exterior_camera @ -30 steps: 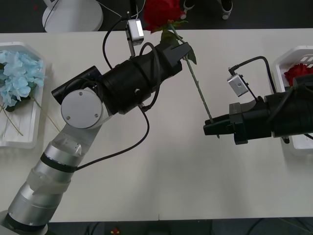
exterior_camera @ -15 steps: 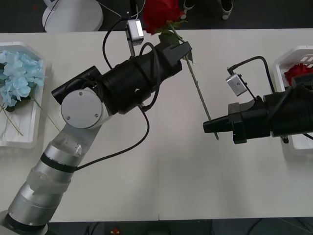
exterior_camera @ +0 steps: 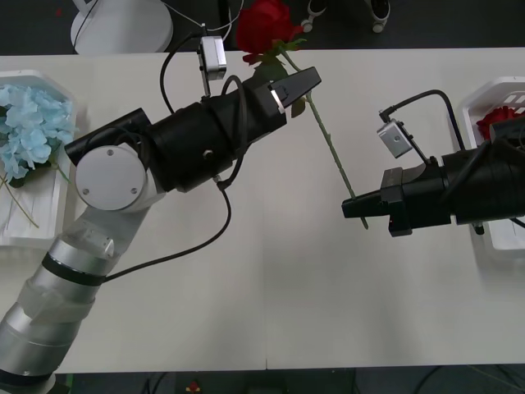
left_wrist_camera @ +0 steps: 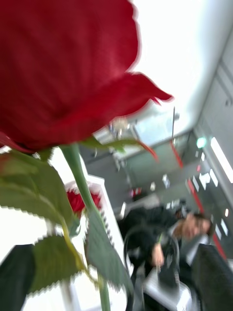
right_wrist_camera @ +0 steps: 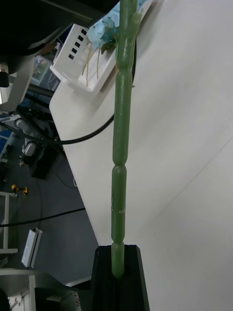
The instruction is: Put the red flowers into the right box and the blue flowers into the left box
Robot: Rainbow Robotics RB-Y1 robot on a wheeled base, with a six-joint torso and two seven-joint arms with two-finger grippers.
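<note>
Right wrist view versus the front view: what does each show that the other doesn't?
Right wrist only: the stem's lower end seated between the right gripper jaws.

Front only: the rose head, the left gripper open beside the upper stem, the right box holding another red rose.

Both: the green stem, white table, blue flowers.

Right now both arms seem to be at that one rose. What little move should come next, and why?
Probably the left gripper backs off a little. Its fingers look spread beside the rose near the head, while the right gripper is shut on the stem's lower end. With one clear hold, the right arm could carry it to the right box, where another rose already lies.
</note>
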